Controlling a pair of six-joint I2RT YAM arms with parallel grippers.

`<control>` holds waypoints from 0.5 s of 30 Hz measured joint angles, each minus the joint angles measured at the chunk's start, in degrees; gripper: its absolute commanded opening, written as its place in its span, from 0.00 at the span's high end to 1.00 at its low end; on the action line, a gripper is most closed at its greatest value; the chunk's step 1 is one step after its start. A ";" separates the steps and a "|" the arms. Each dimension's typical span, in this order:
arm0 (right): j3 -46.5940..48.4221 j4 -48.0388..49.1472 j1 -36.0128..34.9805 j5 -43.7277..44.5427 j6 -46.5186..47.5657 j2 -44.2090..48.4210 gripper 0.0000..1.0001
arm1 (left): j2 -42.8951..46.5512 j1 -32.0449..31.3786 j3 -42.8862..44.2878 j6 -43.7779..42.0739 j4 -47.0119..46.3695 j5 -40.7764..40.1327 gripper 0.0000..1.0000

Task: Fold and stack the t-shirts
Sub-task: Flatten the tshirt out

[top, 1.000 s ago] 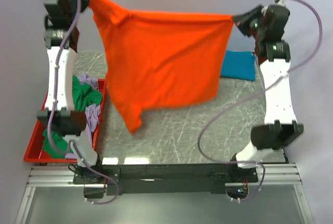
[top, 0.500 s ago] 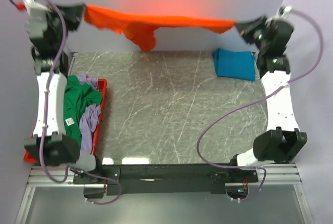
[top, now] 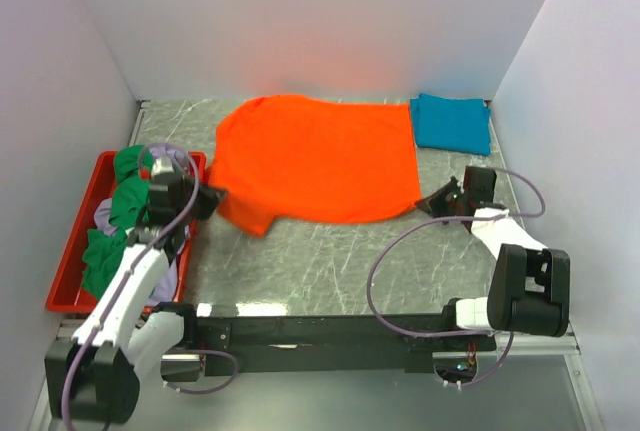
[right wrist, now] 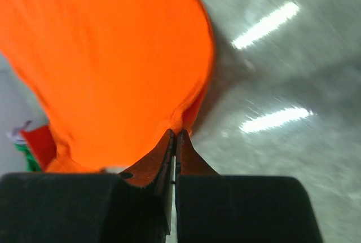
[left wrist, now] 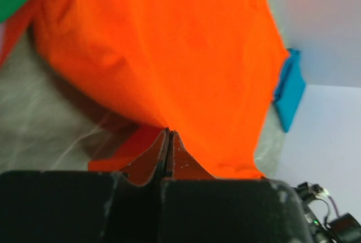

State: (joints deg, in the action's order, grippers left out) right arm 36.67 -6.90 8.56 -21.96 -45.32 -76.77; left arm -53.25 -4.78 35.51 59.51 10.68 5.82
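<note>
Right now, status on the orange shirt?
Left pincer, right pincer shut on orange t-shirt. It lies spread flat. Folded teal t-shirt beside its far corner.

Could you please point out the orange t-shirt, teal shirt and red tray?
orange t-shirt (top: 320,156): top view, cloth's middle.
teal shirt (top: 452,123): top view, its centre.
red tray (top: 70,256): top view, left wall.

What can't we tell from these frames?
- Top view: the left arm crosses the red tray, so the heaped shirts cannot be counted.
- Top view: anything tucked beneath the orange t-shirt is hidden by its own cloth.
- Left wrist view: only a blurred edge of the teal t-shirt shows past the orange cloth.
- Right wrist view: the right gripper hides how much cloth it pinches.
</note>
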 measured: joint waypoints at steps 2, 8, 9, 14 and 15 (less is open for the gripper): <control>-2.64 0.02 0.35 0.31 0.92 0.98 1.00 | 4.02 -0.35 -4.22 0.44 2.45 -1.40 0.99; -8.41 -1.46 1.90 1.73 3.13 4.15 1.00 | 12.48 -1.03 -9.62 2.60 11.43 -4.00 0.99; -9.29 -1.95 2.05 2.12 3.28 5.20 1.00 | 13.51 -1.20 -9.77 2.78 12.50 -4.22 0.99; -10.82 -5.92 3.45 5.77 4.28 11.67 1.00 | 17.20 -2.73 -11.19 3.78 15.45 -4.72 0.99; -10.82 -6.32 3.91 6.56 4.39 12.92 1.00 | 17.22 -3.10 -11.45 3.87 15.56 -4.70 0.99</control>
State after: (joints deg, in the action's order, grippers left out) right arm 25.85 -13.21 12.47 -15.40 -40.93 -63.86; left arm -36.03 -7.88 24.05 63.37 26.24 1.13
